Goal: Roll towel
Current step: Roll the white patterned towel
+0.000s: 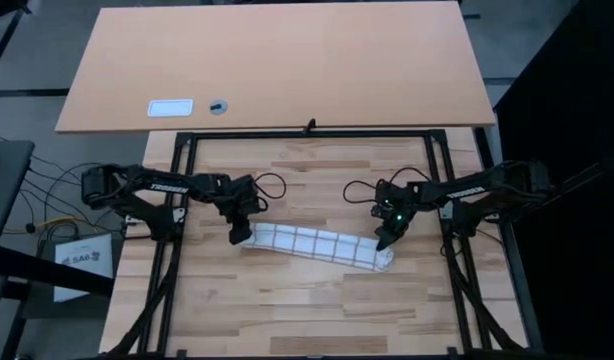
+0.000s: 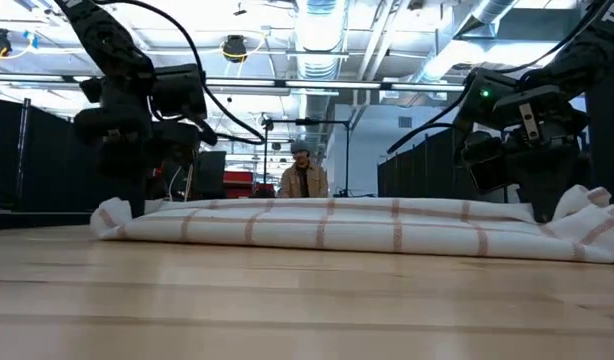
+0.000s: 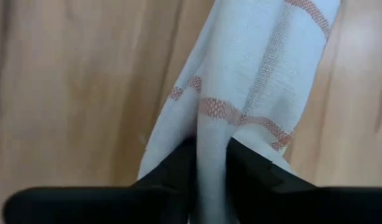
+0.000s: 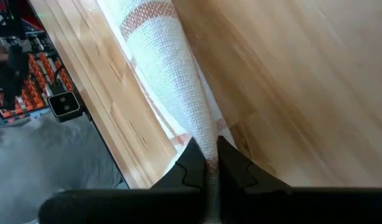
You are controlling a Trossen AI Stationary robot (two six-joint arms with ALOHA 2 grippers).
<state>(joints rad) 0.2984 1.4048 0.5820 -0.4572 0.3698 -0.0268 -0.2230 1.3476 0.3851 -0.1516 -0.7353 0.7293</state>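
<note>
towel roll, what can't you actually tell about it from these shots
- Number of turns in the towel: the high view is too small, and the low view shows only its long side.
- Its left end: hidden in the high view by the left gripper, which is shut on the cloth.
- Its right end: the right gripper, also shut on it, covers the tip.
- Its underside: against the table in every view.

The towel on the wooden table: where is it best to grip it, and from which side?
Probably at its two ends, from above. The towel lies as a long narrow roll, and the left gripper and right gripper already pinch one end each.
</note>
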